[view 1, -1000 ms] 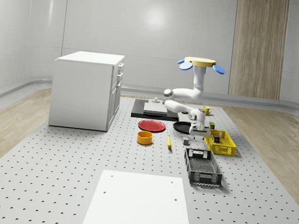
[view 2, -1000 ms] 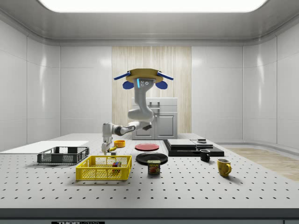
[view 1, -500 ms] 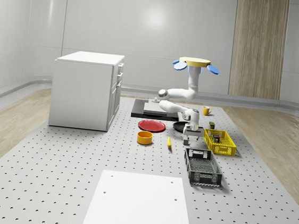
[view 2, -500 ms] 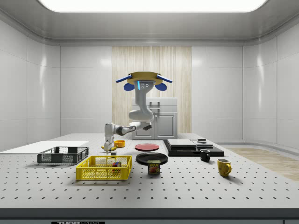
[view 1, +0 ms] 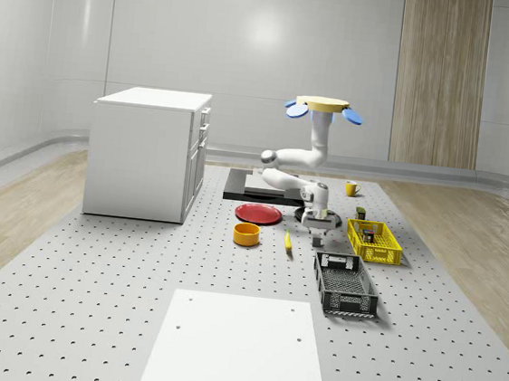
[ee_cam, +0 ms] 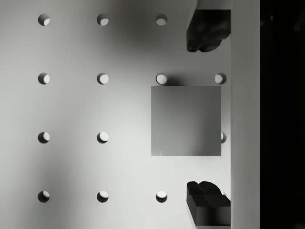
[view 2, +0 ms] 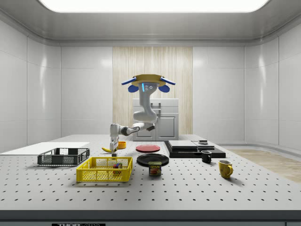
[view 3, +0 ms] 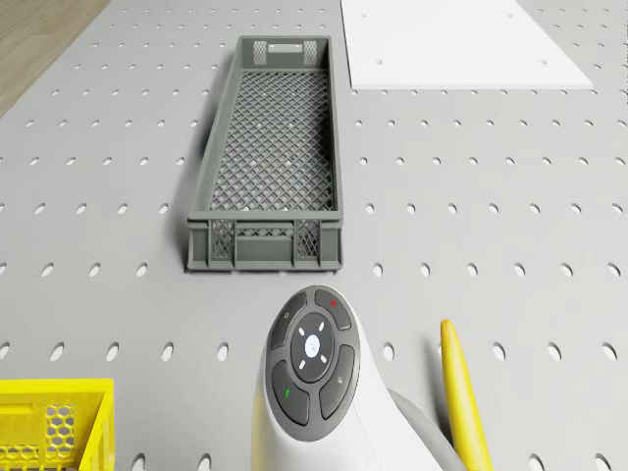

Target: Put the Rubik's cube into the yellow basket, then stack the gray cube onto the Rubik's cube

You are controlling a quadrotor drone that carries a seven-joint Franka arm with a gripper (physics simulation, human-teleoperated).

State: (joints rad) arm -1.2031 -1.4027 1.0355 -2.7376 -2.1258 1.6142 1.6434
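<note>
The gray cube [ee_cam: 186,120] lies flat on the perforated table, and is also seen as a small block [view 1: 317,241] between the banana and the yellow basket [view 1: 374,243]. My gripper [ee_cam: 205,117] hangs open straight above it, with one dark fingertip [ee_cam: 207,31] on each side of the cube and apart from it. In the side view the gripper [view 2: 113,147] points down just behind the yellow basket [view 2: 104,169]. The Rubik's cube [view 2: 116,165] sits inside that basket. The drone [view 1: 322,107] hovers over the black pan, with its arm reaching down and forward.
A dark mesh crate [view 1: 345,284] lies in front of the cube. A banana [view 1: 287,240], an orange bowl [view 1: 246,234], a red plate [view 1: 259,214] and a black pan [view 2: 153,160] lie close by. A Spam can [view 2: 155,168] stands beside the basket. A white cabinet [view 1: 147,152] stands at the whole-scene view's left.
The drone and arm have shifted toward the whole-scene view's left, away from the yellow basket. The gripper has travelled from beside the basket to above the gray cube.
</note>
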